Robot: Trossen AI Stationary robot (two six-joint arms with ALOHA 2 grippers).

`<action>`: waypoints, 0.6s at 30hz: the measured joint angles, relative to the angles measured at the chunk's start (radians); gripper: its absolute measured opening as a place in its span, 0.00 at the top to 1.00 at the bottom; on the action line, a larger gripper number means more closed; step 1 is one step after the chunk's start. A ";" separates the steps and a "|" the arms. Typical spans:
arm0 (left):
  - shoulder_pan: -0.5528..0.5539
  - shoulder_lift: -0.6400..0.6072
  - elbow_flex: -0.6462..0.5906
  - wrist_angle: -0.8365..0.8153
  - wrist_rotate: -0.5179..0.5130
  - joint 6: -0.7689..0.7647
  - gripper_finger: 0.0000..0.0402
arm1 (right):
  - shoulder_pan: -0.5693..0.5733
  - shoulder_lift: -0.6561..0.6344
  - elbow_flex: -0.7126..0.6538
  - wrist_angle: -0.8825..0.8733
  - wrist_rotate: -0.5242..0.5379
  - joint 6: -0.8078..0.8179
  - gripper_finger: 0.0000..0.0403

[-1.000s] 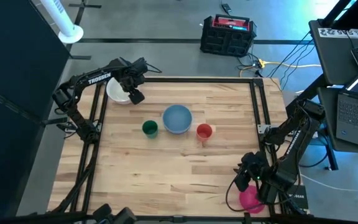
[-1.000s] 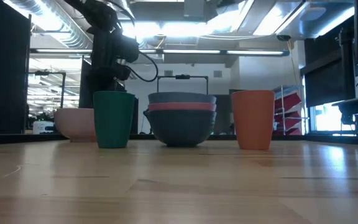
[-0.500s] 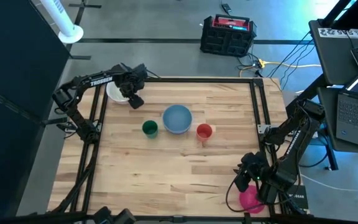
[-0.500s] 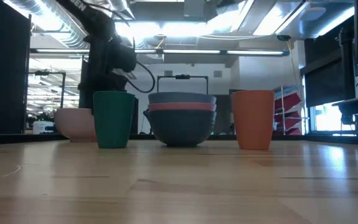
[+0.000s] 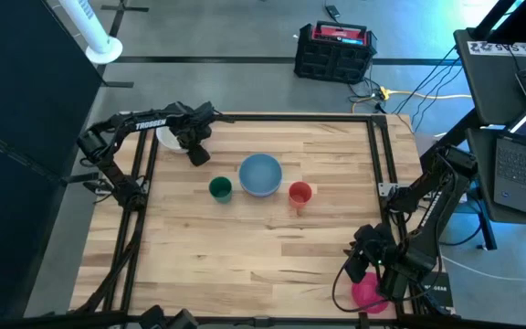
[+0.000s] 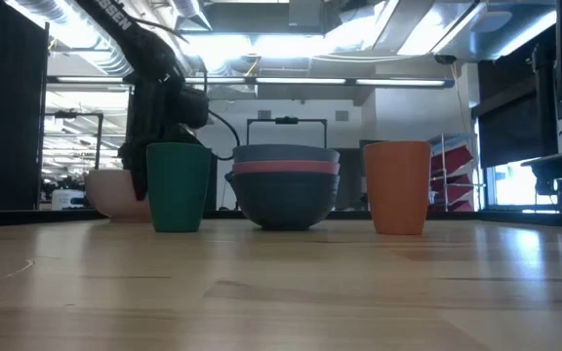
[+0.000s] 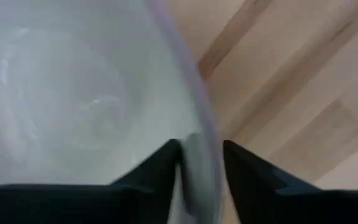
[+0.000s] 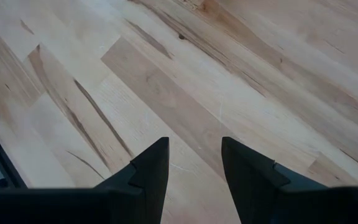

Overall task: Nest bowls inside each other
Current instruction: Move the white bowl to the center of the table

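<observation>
Surface [image 5: 245,247]: pale wood planks in a dark frame; grey floor beyond, with a red-and-black case [image 5: 335,50] past the far edge.

Centre row: green cup [image 5: 220,188], stack of nested bowls [image 5: 261,174] (light blue on top; the low view shows a pink rim between dark ones), red cup [image 5: 299,193].

White bowl [image 5: 167,137]: far left corner, upright, well apart from the stack.

Left gripper [image 7: 199,180]: at the white bowl, one finger inside the rim and one outside, jaws narrow around the wall (whether they press it I cannot tell).

Magenta bowl [image 5: 367,292]: near right corner, at the surface's edge, partly hidden by the right arm.

Right gripper [image 8: 191,168]: over bare wood beside the magenta bowl, fingers parted, holding nothing.
</observation>
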 joint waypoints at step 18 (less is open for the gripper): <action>-0.208 0.001 0.164 -0.196 -0.135 0.086 0.94 | 0.000 0.000 0.000 -0.062 -0.029 0.036 0.66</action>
